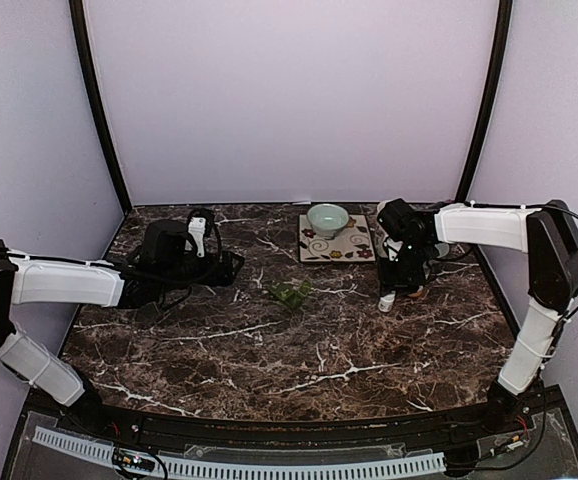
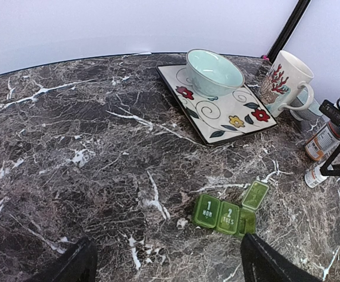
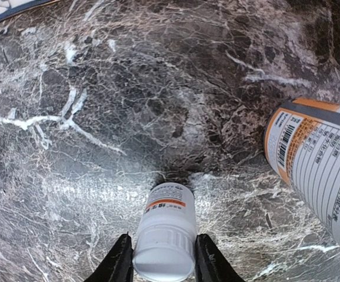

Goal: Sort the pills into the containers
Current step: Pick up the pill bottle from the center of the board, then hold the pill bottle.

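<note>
Right up against my right wrist camera sits a small white bottle (image 3: 165,232), cap toward the lens, orange stripe on its label, base resting on the marble table (image 3: 99,147). My right claw (image 3: 164,244) has it by the cap: one dark finger lies along each side, and I see no gap between pad and plastic, so I'm calling that a grip, jaws drawn in about halfway. Just to the right a bigger bottle (image 3: 314,170) with an orange-and-white label leans into the picture, apart from the small one. Over to the left wrist view: my left claw (image 2: 164,252) is spread wide, both fingertips (image 2: 76,264) at the bottom corners of the picture, nothing between them, hanging above bare marble. Straight ahead of it lies the green pill box (image 2: 229,212), near the table's middle, well short of the right claw. Two lids are down, marked 1 MON and 2 TUES; the third stands up open. As for the pills, I can't make them out; one pale speck lies just left of the box, and I can't tell what it is. Beyond it, a pale green bowl (image 2: 214,70) rests on a square flowered plate (image 2: 240,117), a coral-patterned mug (image 2: 285,82) just right of it.
</note>
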Available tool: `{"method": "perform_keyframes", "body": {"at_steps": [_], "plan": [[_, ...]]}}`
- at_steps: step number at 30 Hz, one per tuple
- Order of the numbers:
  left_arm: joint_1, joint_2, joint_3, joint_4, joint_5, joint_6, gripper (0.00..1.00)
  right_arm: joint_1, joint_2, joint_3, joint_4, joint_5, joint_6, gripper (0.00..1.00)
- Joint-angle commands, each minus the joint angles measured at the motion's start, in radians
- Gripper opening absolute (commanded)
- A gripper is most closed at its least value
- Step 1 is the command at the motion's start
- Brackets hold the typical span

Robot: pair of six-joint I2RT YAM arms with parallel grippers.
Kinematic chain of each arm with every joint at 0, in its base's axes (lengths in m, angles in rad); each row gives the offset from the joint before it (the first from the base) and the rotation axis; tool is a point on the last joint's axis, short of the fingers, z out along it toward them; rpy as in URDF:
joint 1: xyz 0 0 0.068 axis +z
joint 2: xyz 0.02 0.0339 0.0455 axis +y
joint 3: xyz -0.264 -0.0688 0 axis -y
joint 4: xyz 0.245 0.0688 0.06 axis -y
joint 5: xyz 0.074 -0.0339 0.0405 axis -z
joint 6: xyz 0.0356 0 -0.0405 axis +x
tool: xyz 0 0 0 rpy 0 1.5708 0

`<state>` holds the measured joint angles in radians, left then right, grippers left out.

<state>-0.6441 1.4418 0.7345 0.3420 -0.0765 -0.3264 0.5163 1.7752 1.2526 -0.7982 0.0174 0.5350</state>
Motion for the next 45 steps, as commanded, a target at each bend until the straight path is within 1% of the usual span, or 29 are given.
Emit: {"method": "perform_keyframes", "body": {"at_steps": [1, 4, 8, 12, 16, 19, 21, 22, 23, 28, 34, 37, 41, 45], "plan": [[0.000, 0.005, 0.019, -0.014, -0.006, 0.001, 0.87, -0.006, 0.018, 0.000, 0.006, -0.008, -0.009, 0.32], [0.000, 0.008, 0.019, -0.015, -0.006, 0.000, 0.87, -0.004, 0.018, 0.003, 0.006, -0.005, -0.016, 0.24], [0.000, 0.010, 0.020, -0.017, -0.004, -0.002, 0.87, -0.003, 0.002, 0.007, 0.000, 0.008, -0.019, 0.17], [0.000, 0.012, 0.028, -0.018, 0.020, -0.010, 0.87, 0.009, -0.034, 0.013, 0.006, 0.010, -0.031, 0.13], [0.000, 0.006, 0.038, -0.014, 0.088, -0.030, 0.88, 0.036, -0.085, 0.013, 0.038, -0.017, -0.047, 0.10], [0.001, -0.013, 0.036, 0.016, 0.182, -0.047, 0.90, 0.065, -0.137, 0.012, 0.079, -0.049, -0.052, 0.09], [0.001, -0.024, 0.038, 0.041, 0.261, -0.058, 0.96, 0.087, -0.170, 0.016, 0.111, -0.071, -0.053, 0.09], [0.003, -0.030, 0.042, 0.050, 0.301, -0.062, 0.97, 0.098, -0.174, 0.016, 0.130, -0.083, -0.053, 0.08], [0.003, -0.034, 0.045, 0.058, 0.337, -0.068, 0.97, 0.109, -0.211, 0.015, 0.148, -0.096, -0.052, 0.08], [0.006, -0.044, 0.059, 0.117, 0.527, -0.124, 0.97, 0.154, -0.302, -0.024, 0.271, -0.176, -0.040, 0.07], [0.012, -0.017, 0.068, 0.265, 0.757, -0.243, 0.97, 0.186, -0.394, -0.124, 0.466, -0.300, 0.011, 0.06], [0.012, 0.018, 0.088, 0.341, 0.865, -0.311, 0.96, 0.198, -0.415, -0.145, 0.566, -0.355, 0.035, 0.05], [0.012, 0.060, 0.118, 0.414, 0.933, -0.385, 0.94, 0.221, -0.406, -0.127, 0.630, -0.405, 0.047, 0.05], [0.012, 0.076, 0.148, 0.384, 0.942, -0.380, 0.93, 0.243, -0.392, -0.107, 0.672, -0.438, 0.062, 0.05]]}}
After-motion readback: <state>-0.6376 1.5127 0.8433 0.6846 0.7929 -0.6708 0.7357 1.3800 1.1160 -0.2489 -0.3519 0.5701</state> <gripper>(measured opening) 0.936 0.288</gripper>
